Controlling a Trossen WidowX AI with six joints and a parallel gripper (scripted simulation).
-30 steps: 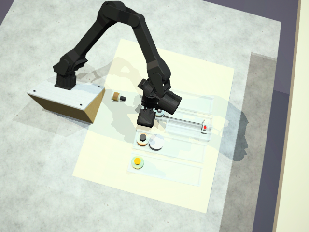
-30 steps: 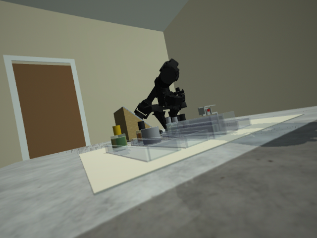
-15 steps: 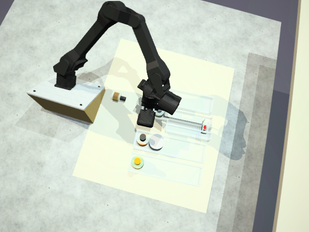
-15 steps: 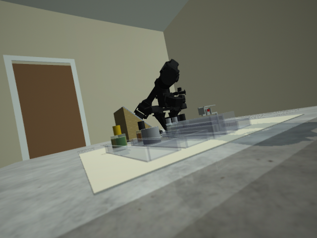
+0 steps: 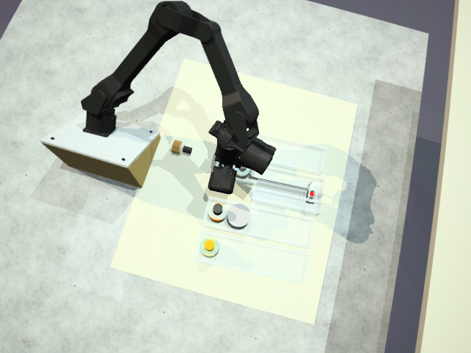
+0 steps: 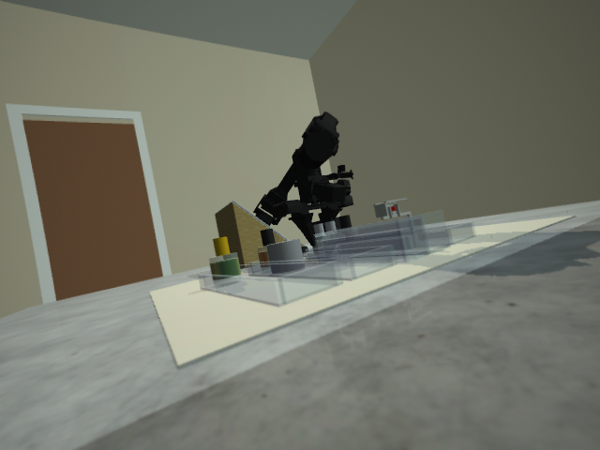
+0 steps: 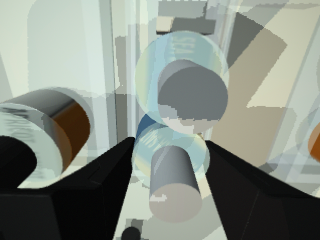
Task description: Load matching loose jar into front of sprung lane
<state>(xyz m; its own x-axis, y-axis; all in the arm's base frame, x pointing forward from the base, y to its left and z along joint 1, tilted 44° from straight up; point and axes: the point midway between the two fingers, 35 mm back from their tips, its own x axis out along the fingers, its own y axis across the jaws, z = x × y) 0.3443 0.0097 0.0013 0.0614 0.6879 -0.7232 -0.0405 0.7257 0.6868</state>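
In the wrist view my gripper [image 7: 168, 145] is shut on the blue jar with a grey knob [image 7: 175, 185]. The jar stands roughly upright between the fingers. The matching jar [image 7: 147, 80] [image 5: 242, 173] is in the sprung lane just behind it. In the wrist view the two jars overlap; I cannot tell whether they touch. The lane jar's knob leans toward the held jar in that view, and its tilt is unclear. The sprung lane [image 5: 281, 195] has a red-dotted part [image 5: 311, 193] at its back. The gripper body hides the fingers and held jar in the top view. The held jar's base and the front stop are hidden.
An amber jar with a black knob [image 5: 217, 209] [image 6: 266, 237] and a wide grey cylinder [image 5: 238, 216] [image 6: 286, 255] stand in a neighbouring clear lane. A green jar with a yellow knob [image 5: 209, 245] [image 6: 221, 247] stands in the outer lane. A brown jar [image 5: 176, 146] lies near the arm's base.
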